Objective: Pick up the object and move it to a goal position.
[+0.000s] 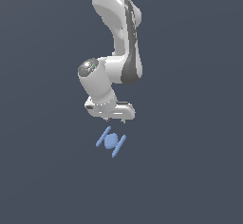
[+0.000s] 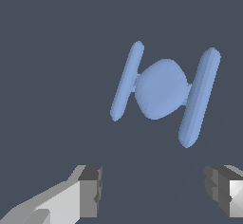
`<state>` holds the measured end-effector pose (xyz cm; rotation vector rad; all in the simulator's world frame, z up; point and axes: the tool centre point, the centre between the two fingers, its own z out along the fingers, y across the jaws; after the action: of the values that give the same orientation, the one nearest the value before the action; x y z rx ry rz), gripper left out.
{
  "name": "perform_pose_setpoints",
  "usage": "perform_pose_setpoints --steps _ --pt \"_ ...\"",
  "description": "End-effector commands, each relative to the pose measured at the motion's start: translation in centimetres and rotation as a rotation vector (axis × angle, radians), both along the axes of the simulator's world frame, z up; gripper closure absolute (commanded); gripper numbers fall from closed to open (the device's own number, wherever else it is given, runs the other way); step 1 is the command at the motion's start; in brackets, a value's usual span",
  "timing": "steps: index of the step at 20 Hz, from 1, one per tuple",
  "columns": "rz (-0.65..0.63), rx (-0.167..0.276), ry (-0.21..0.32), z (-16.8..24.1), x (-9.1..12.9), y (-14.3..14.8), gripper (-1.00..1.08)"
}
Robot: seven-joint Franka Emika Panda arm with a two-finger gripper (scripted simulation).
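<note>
The object (image 1: pixel 111 141) is a small light-blue ball between two parallel bars, lying on the dark grey ground just below the arm in the exterior view. In the wrist view the object (image 2: pixel 163 90) is large, with one bar on each side of the ball. My gripper (image 1: pixel 114 120) hangs just above it, a little toward the far side, not touching it. In the wrist view my gripper (image 2: pixel 154 190) is open and empty, its two fingertips (image 2: pixel 90 190) wide apart, and the object lies beyond them, off to one side of the gap's middle.
The white Panda arm (image 1: pixel 118 38) comes down from the top of the exterior view. A flat dark grey ground (image 1: pixel 190 171) fills the rest. No other objects or goal marker show.
</note>
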<state>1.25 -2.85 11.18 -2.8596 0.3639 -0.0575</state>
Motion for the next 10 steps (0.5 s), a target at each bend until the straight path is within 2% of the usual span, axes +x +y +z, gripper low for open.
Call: perform_pose_setpoints --steps 1,10 --pt "-0.058 0.043 -0.017 -0.9 0.5 -0.8 -0.60" --pt "-0.260 0.167 -0.071 -3.8 1.5 -4.0 -0.60"
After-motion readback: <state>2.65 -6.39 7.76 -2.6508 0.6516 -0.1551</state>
